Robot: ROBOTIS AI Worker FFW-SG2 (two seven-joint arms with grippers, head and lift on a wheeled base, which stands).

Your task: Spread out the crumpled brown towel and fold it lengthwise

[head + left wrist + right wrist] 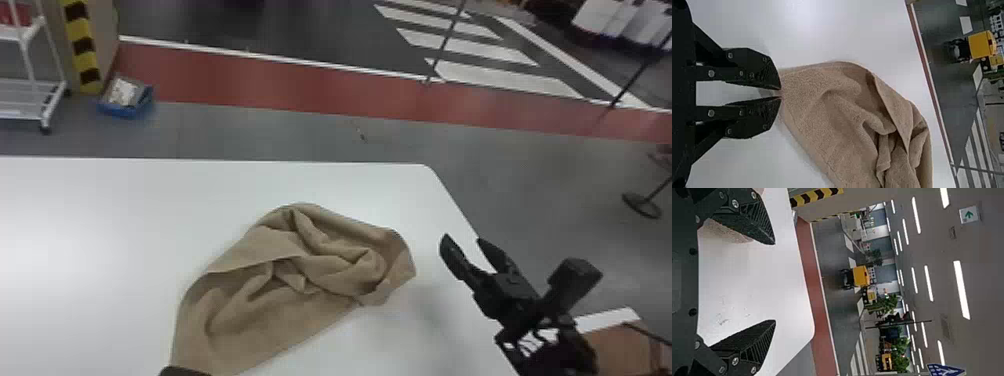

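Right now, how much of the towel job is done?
Nothing looks done yet: the left gripper is opening at one end of the towel. The right gripper is open and empty. The towel lies wrinkled and bunched on the table, so spreading and folding are left.

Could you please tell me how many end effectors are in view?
2. The left end effector is slightly open at the near corner of the towel; the right end effector, open, is to the towel's right, near the right edge of the table.
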